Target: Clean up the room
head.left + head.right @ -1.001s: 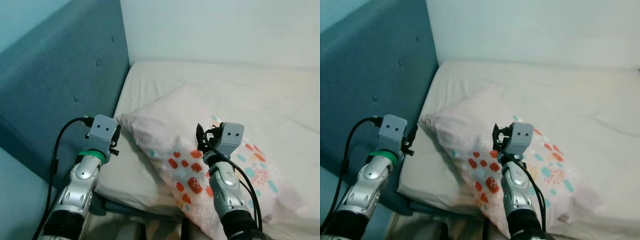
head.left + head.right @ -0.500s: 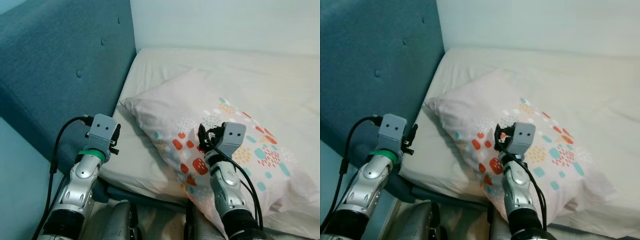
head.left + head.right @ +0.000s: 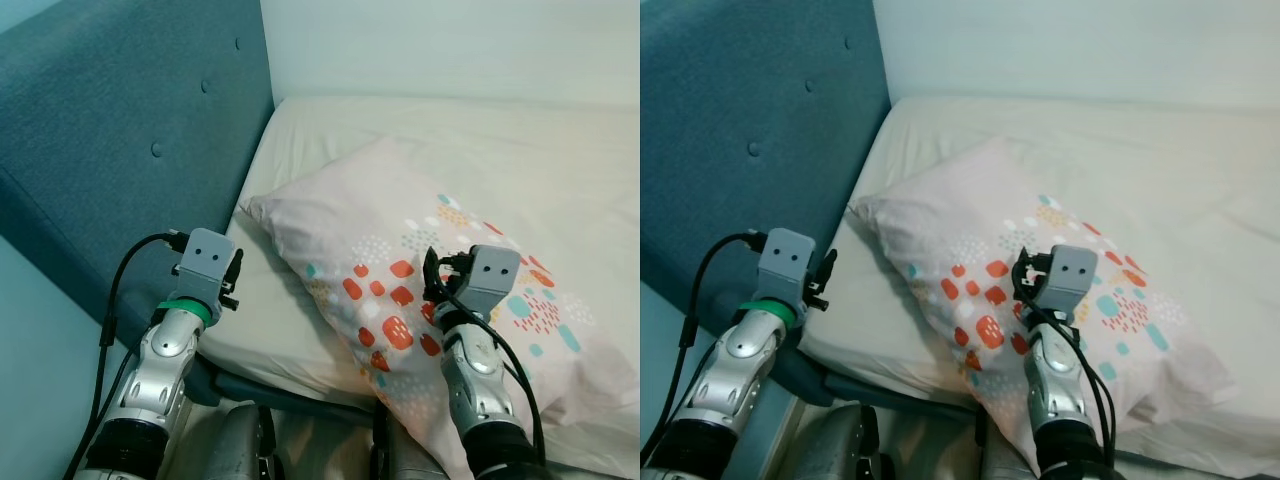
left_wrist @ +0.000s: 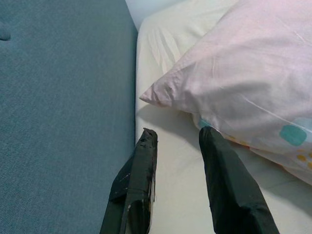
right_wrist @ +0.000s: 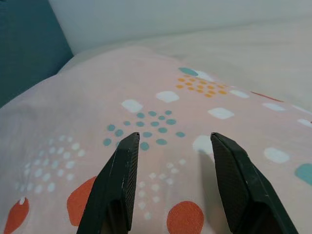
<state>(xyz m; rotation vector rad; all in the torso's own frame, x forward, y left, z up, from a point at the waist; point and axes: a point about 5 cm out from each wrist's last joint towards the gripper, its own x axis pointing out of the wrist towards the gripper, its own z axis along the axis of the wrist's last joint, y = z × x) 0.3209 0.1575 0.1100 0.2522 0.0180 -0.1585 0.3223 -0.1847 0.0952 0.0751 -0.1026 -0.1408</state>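
Note:
A pale pink pillow (image 3: 400,235) printed with red, teal and orange marks lies slantwise on the cream bed sheet (image 3: 560,150), one corner (image 4: 148,96) pointing at the headboard. My right gripper (image 5: 175,142) stands open just over the pillow's patterned middle, nothing between its fingers. My left gripper (image 4: 178,136) is open too, over the bare sheet near the mattress's left edge, a short way short of that pillow corner. In the left eye view the left wrist (image 3: 205,262) hangs beside the bed edge and the right wrist (image 3: 480,280) is above the pillow.
A tall teal padded headboard (image 3: 120,150) runs along the left of the bed. A pale wall (image 3: 450,45) stands behind it. The mattress's near edge (image 3: 290,385) drops off just before my body; open sheet stretches to the right and back.
The camera shifted early on. Since half a second ago my right arm has moved rightwards over the pillow. The left arm and the pillow stay where they were.

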